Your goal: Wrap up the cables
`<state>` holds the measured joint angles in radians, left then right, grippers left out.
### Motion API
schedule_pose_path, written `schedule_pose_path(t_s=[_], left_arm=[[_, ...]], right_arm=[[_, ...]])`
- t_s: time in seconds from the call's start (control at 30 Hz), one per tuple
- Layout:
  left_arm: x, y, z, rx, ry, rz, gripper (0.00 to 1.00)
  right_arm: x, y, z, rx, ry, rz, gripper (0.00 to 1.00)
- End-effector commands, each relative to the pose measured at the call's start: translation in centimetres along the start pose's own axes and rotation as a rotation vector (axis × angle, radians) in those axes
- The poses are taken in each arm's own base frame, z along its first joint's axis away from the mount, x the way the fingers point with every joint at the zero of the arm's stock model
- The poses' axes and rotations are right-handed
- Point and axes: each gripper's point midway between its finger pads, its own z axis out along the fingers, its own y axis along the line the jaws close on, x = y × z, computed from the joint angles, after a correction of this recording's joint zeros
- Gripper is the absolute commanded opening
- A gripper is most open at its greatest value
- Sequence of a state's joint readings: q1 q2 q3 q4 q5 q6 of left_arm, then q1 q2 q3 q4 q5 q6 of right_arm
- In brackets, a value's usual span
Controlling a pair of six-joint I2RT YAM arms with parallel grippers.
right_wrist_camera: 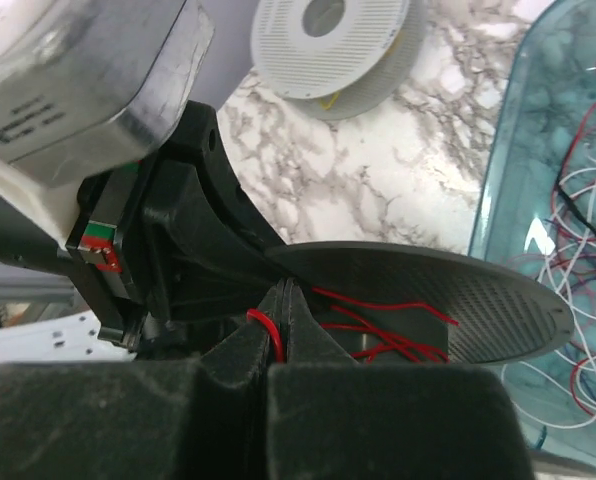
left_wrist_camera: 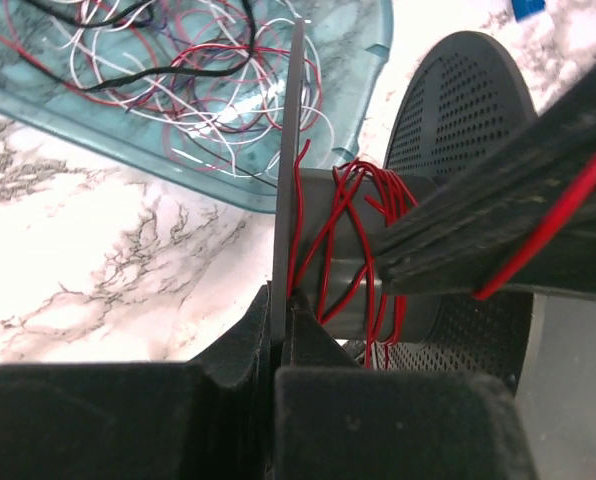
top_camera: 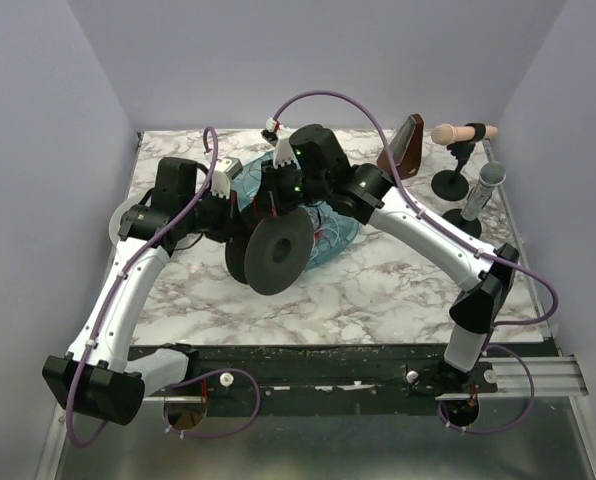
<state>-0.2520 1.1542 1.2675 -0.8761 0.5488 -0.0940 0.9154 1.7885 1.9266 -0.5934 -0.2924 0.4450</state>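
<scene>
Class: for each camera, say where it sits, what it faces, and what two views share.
Top external: high behind the robot, looking down; left arm and right arm meet at the dark spool.
Left wrist: behind the left gripper, clamped on the spool's flange.
Right wrist: behind the right gripper, pinching a red cable.
Shared: wrist views both show spool and teal tray.

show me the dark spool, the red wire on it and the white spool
dark spool [top_camera: 283, 262]: top external view, front flange
red wire [left_wrist_camera: 375, 186]: left wrist view, turns around the hub
white spool [right_wrist_camera: 378, 42]: right wrist view, top flange
</scene>
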Motion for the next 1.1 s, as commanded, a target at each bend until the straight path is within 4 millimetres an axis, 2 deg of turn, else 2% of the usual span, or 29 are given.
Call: schedule_pose_path(t_s=[0.0,0.2,0.33,0.47,0.57,0.63,0.7,0.87,0.93,0.97,1.07], left_arm=[[-2.9,3.0,1.4,-0.105,-0.153,-0.151,0.0],[-4.0,4.4,1.6,-0.121,-0.219,-0.224,0.0],[-4.5,6.3,1.0,-0.152,-0.258,-0.254,0.0],[-5.3,8.1,0.5,-0.185,-0.3,-0.261,0.0],[-6.7,9.1,-0.1,-0.212,-0.347,-0.24,0.0],[-8.0,9.3,-0.7,-0.221,-0.377,-0.218,0.0],[-9.2,9.2,-1.6,-0.23,-0.402,-0.183,0.0],[-10.5,8.6,-3.4,-0.245,-0.444,-0.126,0.0],[-11.2,8.3,-3.8,-0.236,-0.464,-0.12,0.0],[-11.7,9.2,-4.7,-0.256,-0.488,-0.137,0.0],[-13.1,9.1,-5.7,-0.256,-0.527,-0.133,0.0]], right_arm=[[-1.4,9.4,-0.2,-0.203,-0.081,-0.034,0.01],[1.3,11.5,2.5,-0.14,-0.023,-0.2,0.01],[4.0,11.8,3.7,-0.159,0.052,-0.188,0.01],[6.4,14.2,3.4,-0.277,0.093,-0.238,0.01],[7.9,16.3,2.9,-0.386,0.137,-0.294,0.01],[8.6,16.9,2.5,-0.432,0.162,-0.29,0.01],[9.2,16.3,2.5,-0.407,0.176,-0.278,0.01],[10.5,13.8,2.5,-0.299,0.194,-0.251,0.01],[11.1,13.5,2.2,-0.291,0.215,-0.238,0.01],[11.6,13.5,2.1,-0.298,0.228,-0.234,0.01],[12.3,13.4,1.7,-0.309,0.236,-0.237,0.01]])
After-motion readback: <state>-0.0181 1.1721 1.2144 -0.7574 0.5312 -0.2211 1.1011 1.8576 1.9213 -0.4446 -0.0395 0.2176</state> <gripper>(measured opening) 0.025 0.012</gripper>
